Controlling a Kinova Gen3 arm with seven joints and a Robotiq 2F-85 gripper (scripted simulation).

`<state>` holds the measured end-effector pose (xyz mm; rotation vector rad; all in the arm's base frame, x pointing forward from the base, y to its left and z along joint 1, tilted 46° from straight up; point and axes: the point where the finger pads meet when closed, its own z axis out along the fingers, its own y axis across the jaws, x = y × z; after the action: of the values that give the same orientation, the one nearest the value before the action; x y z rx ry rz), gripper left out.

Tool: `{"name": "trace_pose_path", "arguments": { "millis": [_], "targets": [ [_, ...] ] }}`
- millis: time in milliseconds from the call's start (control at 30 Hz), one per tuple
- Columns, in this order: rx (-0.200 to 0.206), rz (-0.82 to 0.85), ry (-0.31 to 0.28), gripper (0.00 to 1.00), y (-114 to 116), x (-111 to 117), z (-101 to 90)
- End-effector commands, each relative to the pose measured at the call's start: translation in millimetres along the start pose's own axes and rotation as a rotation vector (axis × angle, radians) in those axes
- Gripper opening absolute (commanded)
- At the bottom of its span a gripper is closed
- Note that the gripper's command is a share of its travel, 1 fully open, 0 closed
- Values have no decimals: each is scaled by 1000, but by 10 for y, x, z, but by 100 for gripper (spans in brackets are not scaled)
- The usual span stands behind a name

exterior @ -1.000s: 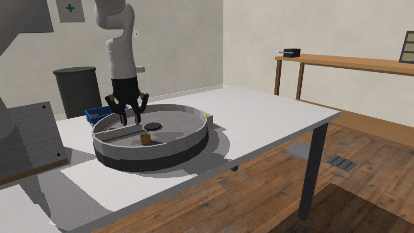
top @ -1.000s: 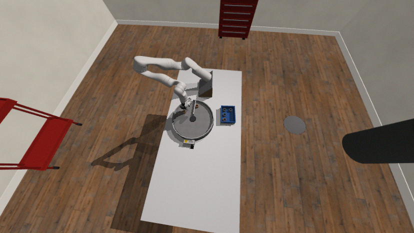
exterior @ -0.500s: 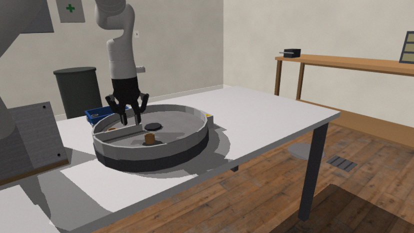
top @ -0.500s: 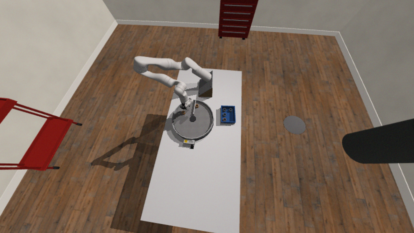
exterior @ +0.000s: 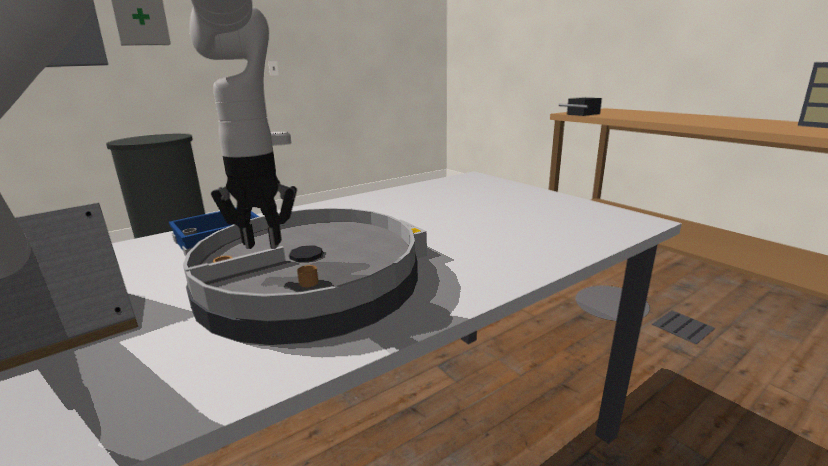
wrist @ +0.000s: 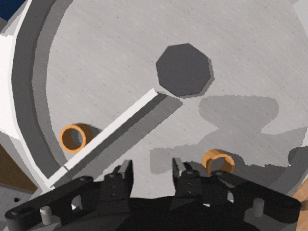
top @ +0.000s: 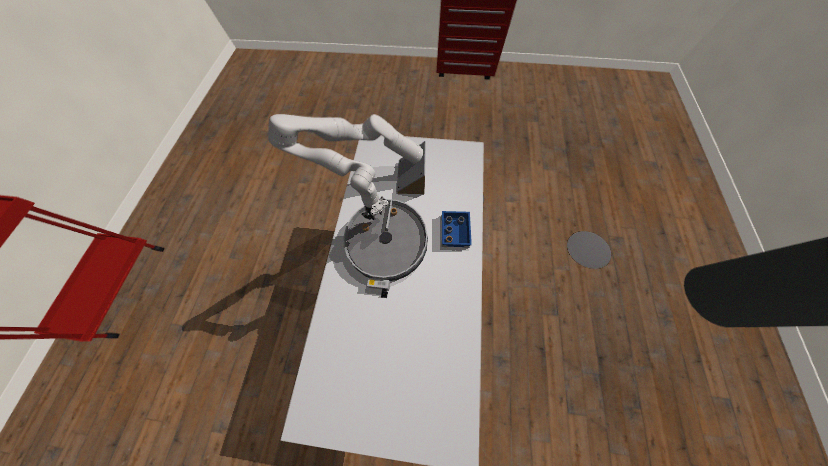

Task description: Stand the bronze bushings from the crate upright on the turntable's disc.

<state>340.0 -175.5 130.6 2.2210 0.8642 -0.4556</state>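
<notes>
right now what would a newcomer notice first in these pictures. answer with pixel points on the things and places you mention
Probably the big round turntable (top: 405, 254) (exterior: 359, 243) (wrist: 115, 49) on the white table, its dark hub (top: 385, 237) (exterior: 305, 253) (wrist: 184, 70) in the middle. Then two orange-brown bushings on its disc, one either side of the divider, and the blue crate (top: 456, 245) (exterior: 197, 219) beyond.

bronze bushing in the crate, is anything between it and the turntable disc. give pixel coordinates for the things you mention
Yes, two low barriers: the blue wall of the crate (top: 442, 231) (exterior: 191, 241) (wrist: 6, 8) beside the bronze bushing (top: 449, 238), then the raised rim (top: 427, 238) (exterior: 301, 305) (wrist: 22, 64) around the disc (top: 402, 254) (exterior: 359, 240) (wrist: 120, 49). Lifting it over both should probably do; nothing else visible stands between.
</notes>
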Motion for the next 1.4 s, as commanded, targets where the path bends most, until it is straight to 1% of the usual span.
{"name": "trace_pose_path", "arguments": {
  "millis": [0, 200, 700, 767, 1267, 1367],
  "targets": [
    [-1, 4, 1, 39, -26, 46, -5],
    [-1, 26, 1, 39, -54, 93, -6],
    [-1, 142, 1, 39, -199, 338, -10],
    [-1, 142, 1, 39, -199, 338, -10],
    [-1, 309, 0, 39, -410, 693, -14],
    [-1, 322, 0, 39, -427, 720, -14]
  ]
}}
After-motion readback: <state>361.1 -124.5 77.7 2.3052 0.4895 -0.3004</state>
